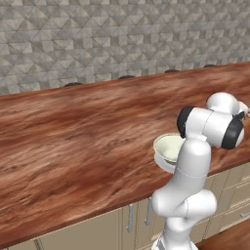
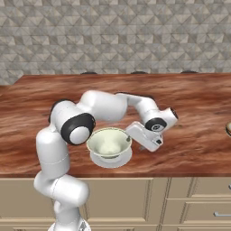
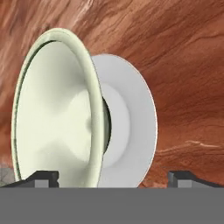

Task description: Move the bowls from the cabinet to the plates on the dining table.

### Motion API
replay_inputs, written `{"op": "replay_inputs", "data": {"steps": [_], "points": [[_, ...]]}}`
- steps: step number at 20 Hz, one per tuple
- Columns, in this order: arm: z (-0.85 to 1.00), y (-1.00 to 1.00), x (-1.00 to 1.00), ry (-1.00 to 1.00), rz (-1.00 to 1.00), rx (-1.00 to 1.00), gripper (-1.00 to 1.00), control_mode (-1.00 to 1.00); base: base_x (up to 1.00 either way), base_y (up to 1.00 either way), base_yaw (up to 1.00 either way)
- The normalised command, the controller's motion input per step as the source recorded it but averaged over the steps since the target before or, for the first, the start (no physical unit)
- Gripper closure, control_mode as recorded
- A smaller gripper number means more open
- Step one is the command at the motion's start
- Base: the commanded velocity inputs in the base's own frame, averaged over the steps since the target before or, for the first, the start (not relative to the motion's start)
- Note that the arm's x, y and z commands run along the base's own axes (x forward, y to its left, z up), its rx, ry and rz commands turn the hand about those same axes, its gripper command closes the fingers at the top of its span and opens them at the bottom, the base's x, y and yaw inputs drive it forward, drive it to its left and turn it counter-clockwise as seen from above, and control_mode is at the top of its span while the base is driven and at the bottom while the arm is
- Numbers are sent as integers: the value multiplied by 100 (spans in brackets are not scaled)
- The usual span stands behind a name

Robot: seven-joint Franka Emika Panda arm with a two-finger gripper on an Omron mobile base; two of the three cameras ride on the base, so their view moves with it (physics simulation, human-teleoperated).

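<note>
Pincer (image 2: 143,143) spread wide and holding nothing, its two dark fingertips (image 3: 43,178) standing far apart at the bottom of the hand view, one over the inside of the bowl, the other beyond its rim. Seen from the right base view, the hand sits low over the desk (image 2: 189,103), just to the right of the pale green-white bowl (image 2: 108,142) and right at its rim. That bowl rests upright on a plain white plate (image 2: 124,159), whose rim shows all round beneath it; in the hand view the plate (image 3: 131,122) appears as a white disc behind the bowl (image 3: 52,113), with reddish-brown wood grain beyond. Bowl and plate lie near the front edge of the desk, above the beige drawer fronts (image 2: 198,198). From the left base view the bowl (image 1: 168,146) is partly hidden by the white arm. At the far right edge of the right base view a small part of another round object (image 2: 228,130) lies on the desk; what it is cannot be told. Judged from this arrangement, one bowl has been delivered to its plate and released. The cream bowl with the brown rim is presumably still to be fetched from the cabinet.
</note>
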Motion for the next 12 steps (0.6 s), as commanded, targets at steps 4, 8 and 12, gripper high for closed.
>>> {"op": "replay_inputs", "data": {"steps": [4, 8, 12], "points": [[37, -29, 0, -6, 12, -3, -100, -100, 0, 0, 0], [56, -25, 0, -5, 11, 0, -100, -100, 0, 0, 0], [62, -19, -2, -6, 10, 0, -100, -100, 0, 0, 0]]}}
